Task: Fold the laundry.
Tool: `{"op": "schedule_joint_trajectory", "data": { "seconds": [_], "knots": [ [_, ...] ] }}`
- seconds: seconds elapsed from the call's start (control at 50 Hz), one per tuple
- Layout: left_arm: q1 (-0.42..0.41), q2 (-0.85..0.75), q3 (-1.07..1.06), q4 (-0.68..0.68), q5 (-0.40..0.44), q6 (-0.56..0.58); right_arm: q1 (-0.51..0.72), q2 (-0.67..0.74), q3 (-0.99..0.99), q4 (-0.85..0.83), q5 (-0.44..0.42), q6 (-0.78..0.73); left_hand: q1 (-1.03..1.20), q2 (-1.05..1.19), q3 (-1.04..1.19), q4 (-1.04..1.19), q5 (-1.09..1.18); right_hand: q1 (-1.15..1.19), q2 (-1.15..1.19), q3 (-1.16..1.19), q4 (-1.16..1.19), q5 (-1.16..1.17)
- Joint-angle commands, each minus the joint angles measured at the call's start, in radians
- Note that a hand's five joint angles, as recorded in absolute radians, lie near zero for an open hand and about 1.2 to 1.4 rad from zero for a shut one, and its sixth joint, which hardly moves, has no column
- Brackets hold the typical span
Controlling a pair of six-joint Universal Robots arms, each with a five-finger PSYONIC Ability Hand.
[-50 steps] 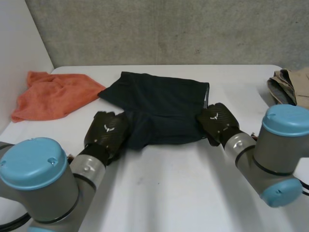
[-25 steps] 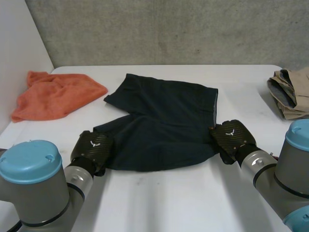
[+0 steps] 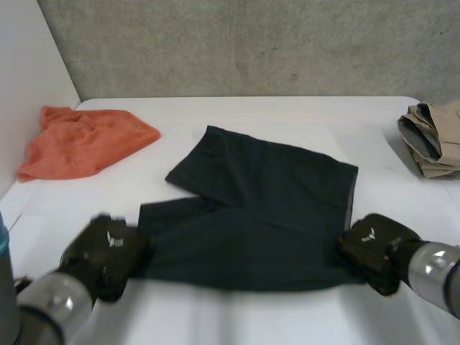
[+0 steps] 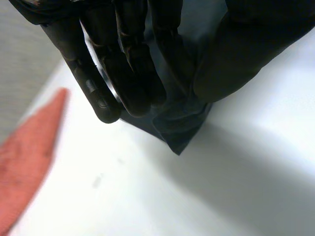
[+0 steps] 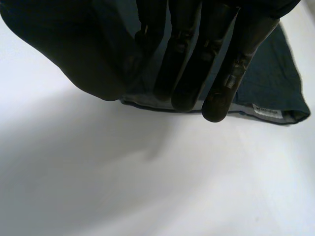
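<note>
Dark navy shorts [image 3: 251, 208] lie spread in the middle of the white table [image 3: 237, 309]. My left hand [image 3: 108, 251] pinches the near left corner of the shorts [image 4: 179, 123] between fingers [image 4: 128, 78] and thumb. At the near right corner, by the waistband, my right hand [image 3: 374, 248] is shut on the shorts [image 5: 266, 83], the edge held between its fingers [image 5: 221, 73] and thumb. A white label shows on the waistband [image 5: 268, 112] in the right wrist view.
An orange cloth [image 3: 79, 140] lies crumpled at the far left, its edge [image 4: 24, 152] also visible beside my left hand. A folded beige garment [image 3: 431, 136] sits at the right edge of the table. A grey wall stands behind the table.
Both hands have drawn the shorts toward the near edge of the table. The left hand has closed on its corner, and the shorts now lie flatter and lower on the table.
</note>
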Motion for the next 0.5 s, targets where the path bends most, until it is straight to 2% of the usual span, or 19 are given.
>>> {"op": "schedule_joint_trajectory", "data": {
  "seconds": [0.02, 0.08, 0.12, 0.22, 0.28, 0.34, 0.36, 0.38, 0.42, 0.5],
  "knots": [
    [-0.087, 0.046, 0.009, -0.221, 0.039, 0.103, -0.04, -0.064, 0.016, 0.166, -0.092, -0.078, 0.257, 0.205, 0.21, 0.199, 0.241, 0.425, 0.229, 0.212, 0.209, 0.233],
    [-0.084, 0.015, 0.046, -0.147, 0.039, 0.111, -0.048, -0.058, -0.006, 0.13, -0.126, -0.05, 0.257, 0.205, 0.21, 0.199, 0.241, 0.425, 0.229, 0.212, 0.209, 0.233],
    [-0.084, -0.063, 0.104, -0.042, 0.039, 0.117, -0.05, -0.047, -0.018, 0.087, -0.129, -0.015, 0.257, 0.205, 0.21, 0.199, 0.241, 0.425, 0.229, 0.212, 0.209, 0.233],
    [-0.084, -0.302, 0.293, 0.223, 0.035, 0.12, -0.039, 0.085, -0.101, -0.097, -0.083, 0.149, 0.257, 0.205, 0.21, 0.199, 0.241, 0.425, 0.229, 0.212, 0.209, 0.233],
    [-0.082, -0.422, 0.403, 0.298, 0.024, 0.122, -0.03, 0.142, -0.135, -0.136, -0.04, 0.181, 0.257, 0.205, 0.21, 0.199, 0.241, 0.425, 0.229, 0.212, 0.209, 0.233],
    [-0.082, -0.537, 0.518, 0.283, -0.013, 0.132, -0.027, 0.165, -0.148, -0.162, 0.0, 0.214, 0.257, 0.205, 0.21, 0.199, 0.241, 0.425, 0.229, 0.212, 0.209, 0.233],
    [-0.082, -0.543, 0.526, 0.276, -0.018, 0.134, -0.031, 0.165, -0.147, -0.177, 0.017, 0.24, 0.257, 0.205, 0.21, 0.199, 0.241, 0.031, -0.166, -0.182, -0.185, -0.161],
    [-0.082, -0.552, 0.544, 0.255, -0.036, 0.136, -0.031, 0.163, -0.144, -0.185, 0.024, 0.257, 0.257, 0.205, 0.21, 0.199, 0.241, -0.203, -0.399, -0.415, -0.419, -0.395],
    [-0.087, -0.552, 0.543, 0.241, -0.041, 0.134, -0.031, 0.142, -0.135, -0.206, 0.029, 0.318, 0.257, 0.205, 0.21, 0.199, 0.241, -0.41, -0.606, -0.622, -0.626, -0.602],
    [-0.092, -0.549, 0.537, 0.241, -0.038, 0.129, -0.043, 0.035, -0.125, -0.202, 0.024, 0.43, 0.257, 0.205, 0.21, 0.199, 0.241, -0.581, -0.777, -0.794, -0.797, -0.773]
  ]
}}
